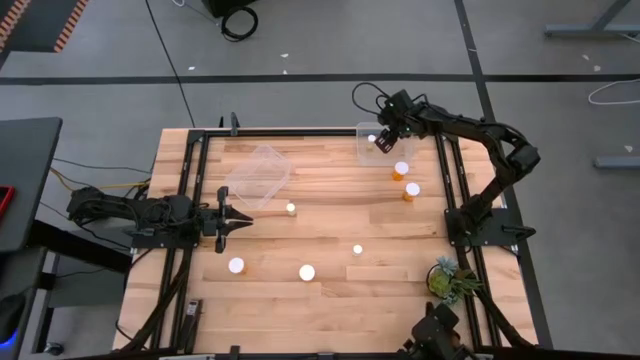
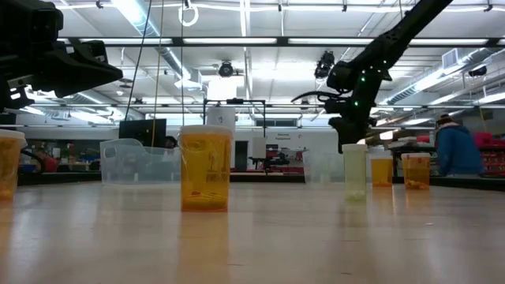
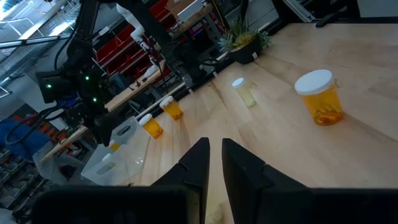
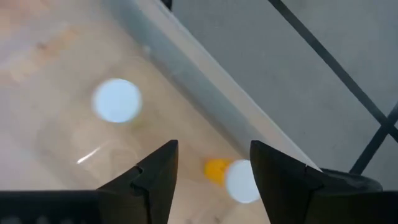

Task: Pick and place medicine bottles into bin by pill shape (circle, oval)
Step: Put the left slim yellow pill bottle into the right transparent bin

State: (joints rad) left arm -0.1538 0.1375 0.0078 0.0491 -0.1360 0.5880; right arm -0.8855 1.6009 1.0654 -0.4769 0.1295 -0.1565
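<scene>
The right pincer [image 1: 385, 141] hangs open over the clear bin [image 1: 361, 150], its arm hiding part. Two bottles [image 4: 117, 100] lie blurry inside. The left pincer [image 1: 240, 219], slightly open, waits above the counter [image 1: 330, 225].

Bright ceiling strip lights [image 2: 237, 39] flood the hall, laying pale glare across the wooden table [image 1: 330, 230], where shadows stay faint. From table height, the nearest medicine bottle [image 2: 206, 169] glows amber and reads soft. Under the right wrist camera, the clear bin [image 4: 205, 118] and its bottles dissolve into blur.
</scene>
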